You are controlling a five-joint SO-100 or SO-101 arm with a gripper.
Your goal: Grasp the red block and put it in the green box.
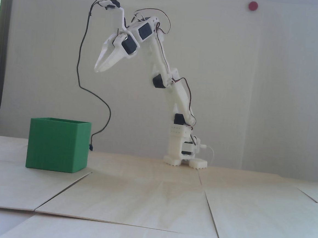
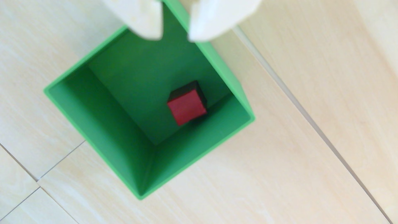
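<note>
Red block [image 2: 187,109] lies inside green box [image 2: 120,137], hidden in the fixed view; end effector [image 2: 174,36] parted, empty.

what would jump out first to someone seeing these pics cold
The green box stands out at the left of the fixed view, a big block of colour on the pale wooden table. In the wrist view the red block lies on its floor, towards one wall. Above the box the white gripper hangs in the air, open and empty.
</note>
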